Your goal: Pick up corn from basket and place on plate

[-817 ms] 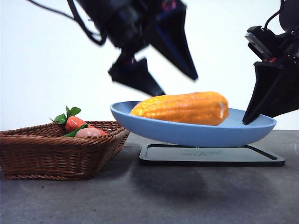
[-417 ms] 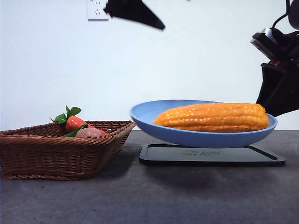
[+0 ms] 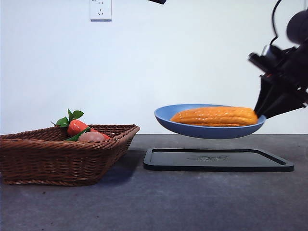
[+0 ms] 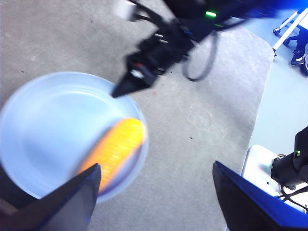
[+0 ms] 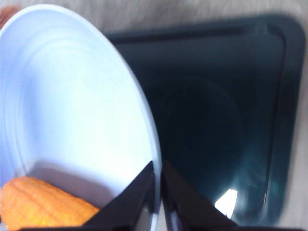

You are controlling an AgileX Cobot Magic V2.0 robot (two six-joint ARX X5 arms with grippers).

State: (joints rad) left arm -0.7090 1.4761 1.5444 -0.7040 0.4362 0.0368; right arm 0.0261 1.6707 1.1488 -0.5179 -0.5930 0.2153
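Corn — a long orange-yellow cob with bumpy kernel rows — lies across the blue plate. Right end effector pinches the plate's rim at right of frame — held above the black tray; left end effector gapes, holding nothing.

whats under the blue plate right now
The plate, held at its rim by the right hand, hangs in the air over the black tray. The tray's bare top shows beneath; nothing hidden.

Bright, even light fills the front view, soft shadows pooling under the basket and tray, while both wrist views blur, the plate smeared, glare on the tray.
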